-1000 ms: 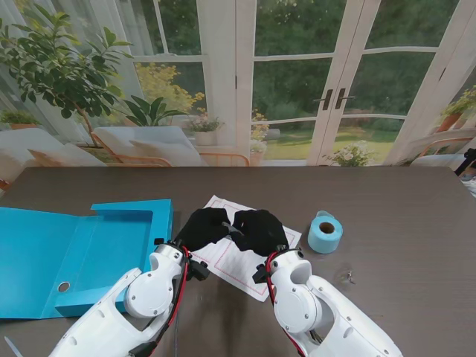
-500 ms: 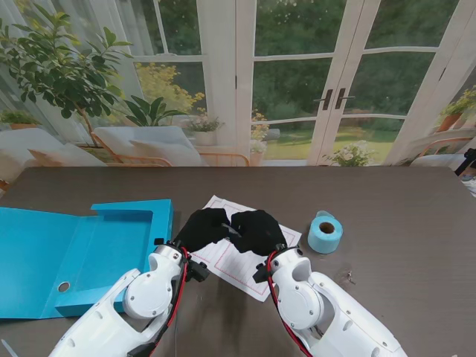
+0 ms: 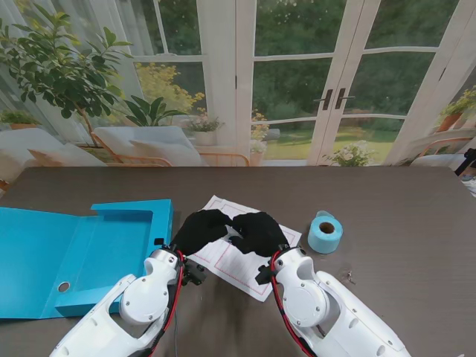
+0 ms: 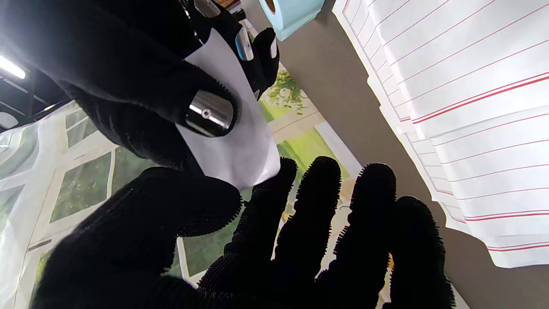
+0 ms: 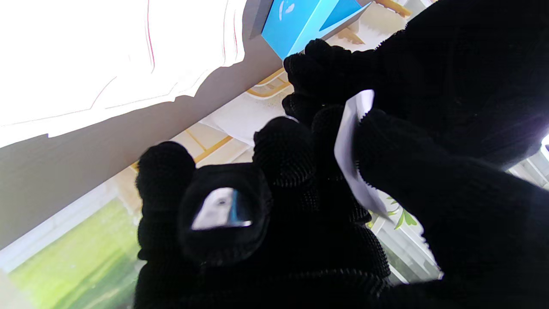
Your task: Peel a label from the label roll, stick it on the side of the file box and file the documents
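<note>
Right hand [image 3: 258, 232] pinched a white label [image 4: 233, 141] against left hand [image 3: 201, 228], whose fingers were opening near its other edge, apparently to pass it, above the documents [image 3: 242, 260], file box [image 3: 74, 253] lying to the left of left hand, label roll [image 3: 325, 231] to the right of right hand.

Home-like sunroom or home office, garden side. Dark wood-grain bench [image 3: 401, 201] fills lower half of frame. Behind it, upper centre to upper right: white French doors [image 3: 327, 82] with dark handles, glass panes showing lawn and trees. Upper left: large leafy potted plant [image 3: 52, 63]. Left of centre, behind bench: cushioned rattan chairs [image 3: 149, 145] and small flower pot [image 3: 204, 132]. Office things on bench: blue file box [image 3: 67, 256] at lower left, lined documents [image 3: 238, 260] at centre, label roll [image 3: 325, 231] right of centre.
</note>
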